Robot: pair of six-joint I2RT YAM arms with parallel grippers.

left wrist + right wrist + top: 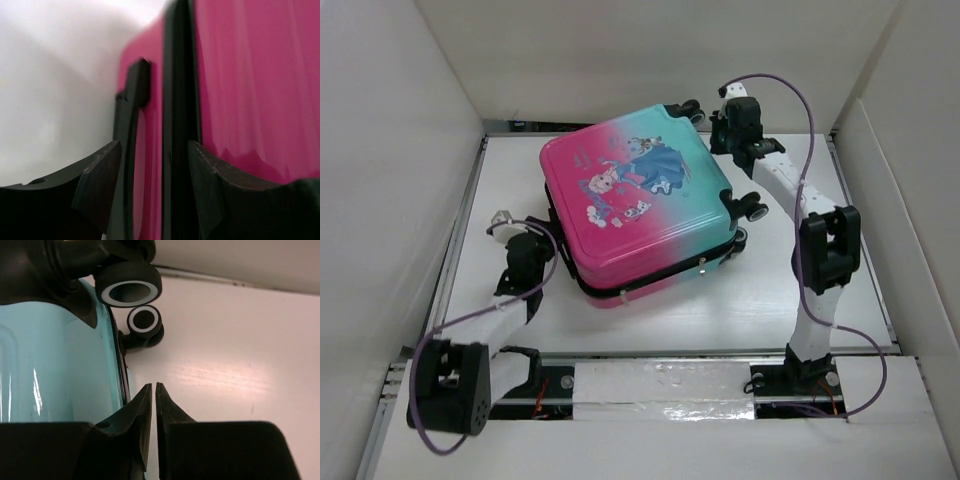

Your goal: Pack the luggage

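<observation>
The closed luggage point(640, 200) lies flat at centre frame on the white table point(750, 300), its long axis diagonal: pink end lower left, teal wheeled end upper right. The left gripper point(154, 145), arm low and reaching forward, is half open astride the black zipper trim point(179, 100). The right gripper point(154, 386), its arm bent back from the right, is pinched almost closed and empty beside the wheels point(129, 285).

Luggage point(638, 205) blocking the middle, open table point(720, 315) in front

A white table point(720, 310) stands between white walls point(380, 150), silver tape point(660, 395) along its near edge.
</observation>
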